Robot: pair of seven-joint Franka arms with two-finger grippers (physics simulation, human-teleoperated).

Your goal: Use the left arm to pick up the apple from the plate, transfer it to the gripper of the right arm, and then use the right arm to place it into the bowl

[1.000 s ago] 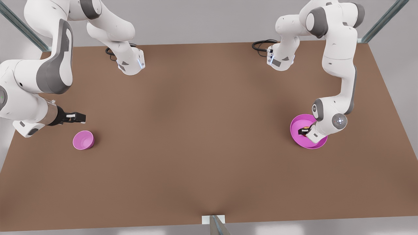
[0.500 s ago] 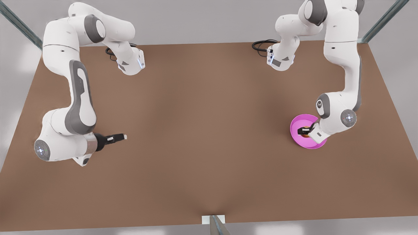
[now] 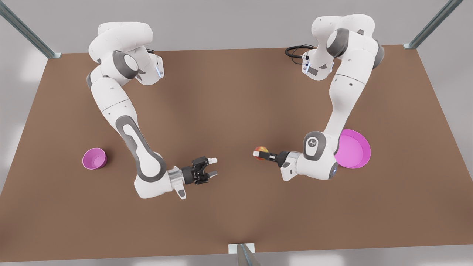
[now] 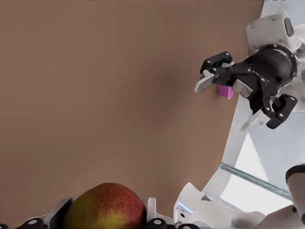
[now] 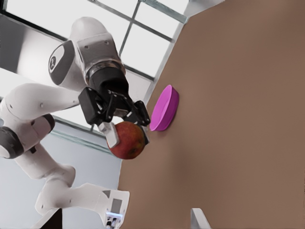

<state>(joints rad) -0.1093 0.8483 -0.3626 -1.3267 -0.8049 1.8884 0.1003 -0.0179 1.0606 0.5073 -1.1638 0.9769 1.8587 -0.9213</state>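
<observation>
The red-and-yellow apple (image 3: 261,152) hangs above the table's middle, with my left gripper (image 3: 259,153) shut on it. In the left wrist view the apple (image 4: 106,207) sits between the gripper's fingers (image 4: 57,215). The left arm reaches in from the front view's right, past the pink plate (image 3: 356,149), which holds nothing. My right gripper (image 3: 213,167), a black claw, stands open facing the apple with a gap between them. The right wrist view shows the apple (image 5: 127,139) in the left gripper (image 5: 127,136), with the plate (image 5: 165,108) behind. The small pink-purple bowl (image 3: 94,158) stands at the front view's left.
Both arm bases (image 3: 147,72) (image 3: 317,66) stand at the table's far edge with black cables beside them. A metal post (image 3: 244,255) rises at the near edge's middle. The brown table (image 3: 229,214) has open room near its front edge.
The left gripper lifted the apple off the plate and carried it toward the table's middle. The right arm swung in from the bowl's side, and its claw now faces the apple.
</observation>
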